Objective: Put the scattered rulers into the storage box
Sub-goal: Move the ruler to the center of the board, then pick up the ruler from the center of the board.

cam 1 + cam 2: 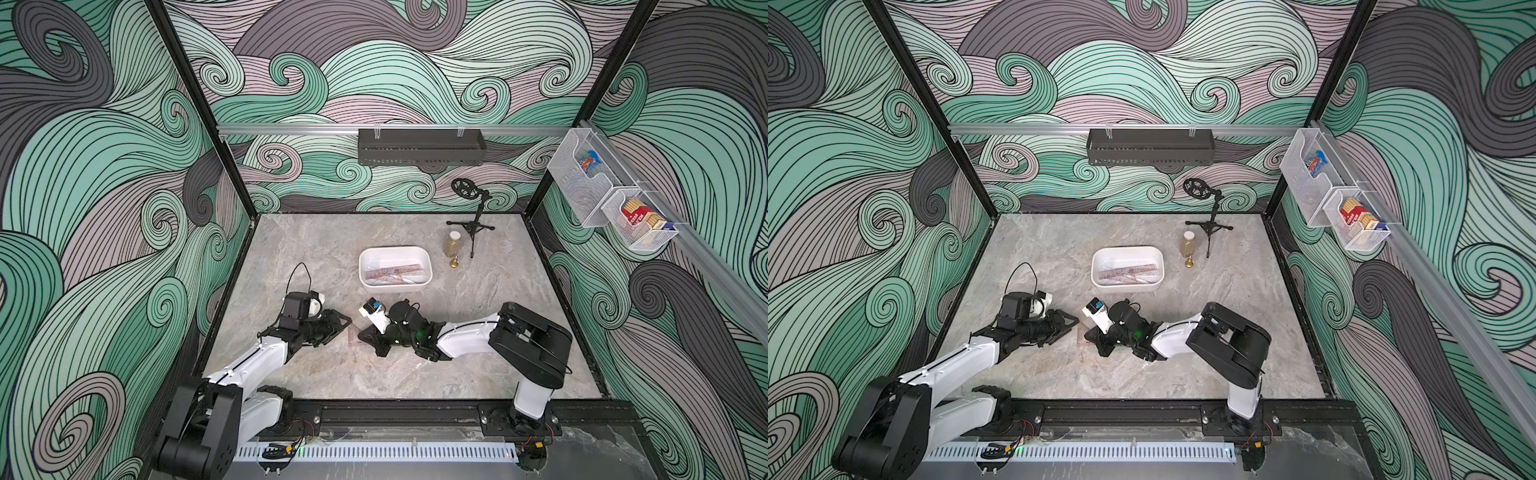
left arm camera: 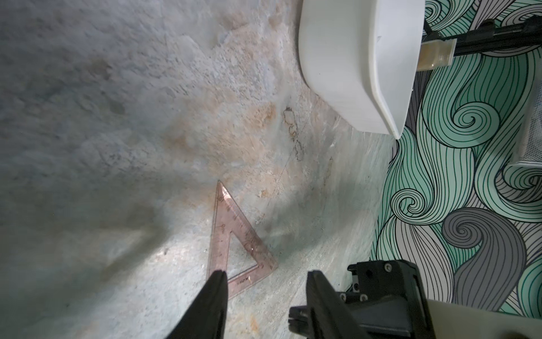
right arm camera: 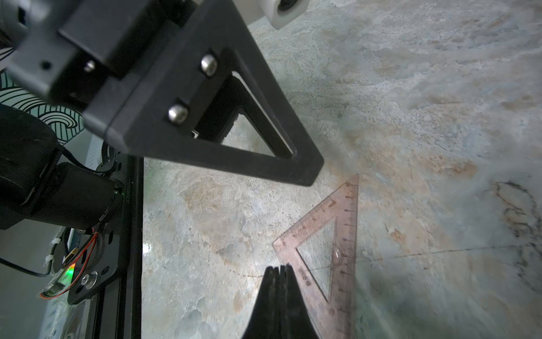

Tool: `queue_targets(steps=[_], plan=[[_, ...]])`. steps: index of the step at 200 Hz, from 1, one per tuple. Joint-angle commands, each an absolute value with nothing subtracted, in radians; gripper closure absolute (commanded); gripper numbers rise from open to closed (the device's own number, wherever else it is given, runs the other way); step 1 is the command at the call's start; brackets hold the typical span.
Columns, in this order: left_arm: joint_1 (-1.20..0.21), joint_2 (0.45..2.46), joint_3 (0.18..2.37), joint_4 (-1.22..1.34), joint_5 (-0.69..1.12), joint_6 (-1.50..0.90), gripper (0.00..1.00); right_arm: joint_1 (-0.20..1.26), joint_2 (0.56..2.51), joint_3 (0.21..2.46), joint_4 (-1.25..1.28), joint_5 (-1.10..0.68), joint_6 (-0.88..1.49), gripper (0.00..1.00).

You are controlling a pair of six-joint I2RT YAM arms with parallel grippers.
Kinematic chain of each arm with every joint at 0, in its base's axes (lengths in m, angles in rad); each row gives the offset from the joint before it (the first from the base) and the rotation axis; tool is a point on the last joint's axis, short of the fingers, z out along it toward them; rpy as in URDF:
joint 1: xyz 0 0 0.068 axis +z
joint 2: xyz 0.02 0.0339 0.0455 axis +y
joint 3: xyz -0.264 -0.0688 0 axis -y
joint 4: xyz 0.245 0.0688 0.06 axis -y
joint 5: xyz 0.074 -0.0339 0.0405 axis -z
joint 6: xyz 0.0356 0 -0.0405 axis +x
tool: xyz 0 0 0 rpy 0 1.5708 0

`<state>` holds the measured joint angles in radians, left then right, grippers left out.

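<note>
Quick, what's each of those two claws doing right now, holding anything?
Left gripper: open, over one end of the reddish set square, not gripping it.
Right gripper: shut, tips at the set square's edge; no grip visible.

White arm links [image 1: 257,357], black joints [image 1: 536,345] — red wiring [image 3: 88,243], seemingly.

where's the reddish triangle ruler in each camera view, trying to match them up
Top view: triangle ruler lies between left gripper and right gripper.
Top view: same spot.
Left wrist: triangle ruler at the tips of the open left gripper.
Right wrist: triangle ruler beside the shut right gripper.
Shared landmark: left gripper, in all four.
</note>
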<state>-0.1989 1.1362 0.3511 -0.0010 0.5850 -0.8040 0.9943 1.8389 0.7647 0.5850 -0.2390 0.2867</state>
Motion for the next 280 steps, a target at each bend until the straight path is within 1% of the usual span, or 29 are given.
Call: queue_targets(steps=[1,43,71,94,124,151,194,280], plan=[[-0.204,1.157,0.401,0.028,0.584,-0.789,0.52,1.001,1.884,0.788,0.626,-0.29,0.308,0.98],[-0.202,1.228,0.454,0.005,0.56,-0.759,0.5,0.999,1.905,0.785,0.622,-0.292,0.308,0.99],[-0.214,1.259,0.459,0.059,0.622,-0.761,0.5,0.988,1.87,0.733,0.639,-0.281,0.315,0.99],[-0.251,1.261,0.442,0.111,0.637,-0.776,0.6,0.969,1.811,0.687,0.661,-0.286,0.326,0.99],[-0.262,1.294,0.419,0.127,0.62,-0.781,0.8,0.928,1.747,0.63,0.689,-0.299,0.342,0.99],[-0.262,1.306,0.393,0.148,0.597,-0.785,0.9,0.905,1.718,0.607,0.696,-0.315,0.349,0.99],[-0.262,1.328,0.362,0.17,0.586,-0.788,0.95,0.89,1.702,0.587,0.704,-0.324,0.357,0.99],[-0.262,1.386,0.329,0.197,0.539,-0.775,0.98,0.885,1.689,0.573,0.701,-0.343,0.377,0.98]])
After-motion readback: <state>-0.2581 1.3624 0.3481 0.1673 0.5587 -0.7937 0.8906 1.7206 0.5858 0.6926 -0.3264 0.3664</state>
